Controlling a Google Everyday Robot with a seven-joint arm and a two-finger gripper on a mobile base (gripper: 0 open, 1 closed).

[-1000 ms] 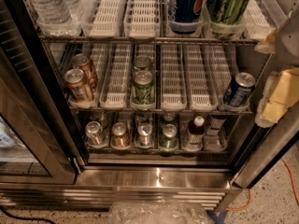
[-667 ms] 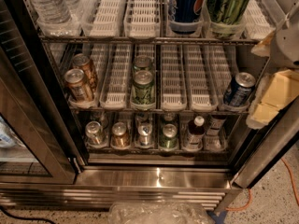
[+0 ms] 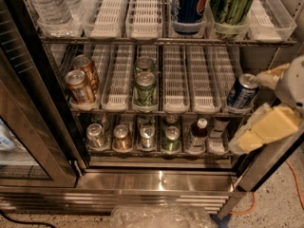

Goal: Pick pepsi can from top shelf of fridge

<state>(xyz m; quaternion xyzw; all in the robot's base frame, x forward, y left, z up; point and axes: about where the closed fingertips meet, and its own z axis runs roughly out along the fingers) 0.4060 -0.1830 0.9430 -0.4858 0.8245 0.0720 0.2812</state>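
Note:
The pepsi can [image 3: 189,4] stands upright in a clear-walled bin on the top shelf [image 3: 142,40] of the fridge [image 3: 156,180], right of the middle; its top is cut off by the picture's upper edge. A green-patterned can [image 3: 232,4] stands right beside it. My gripper [image 3: 262,103] is at the right edge, outside the fridge's right post, level with the middle and lower racks and well below and right of the pepsi can. Its two pale yellow fingers [image 3: 268,127] stand apart and hold nothing.
Water bottles [image 3: 47,6] fill the top shelf's left bin. The middle rack holds bronze cans [image 3: 80,82], a green can [image 3: 145,87] and a blue wavy-marked can [image 3: 242,91]. Small cans and a bottle [image 3: 197,134] line the bottom rack. The glass door [image 3: 28,127] stands open at left.
My gripper has come a little further left and down into the picture at the right edge. Nothing in the fridge has moved.

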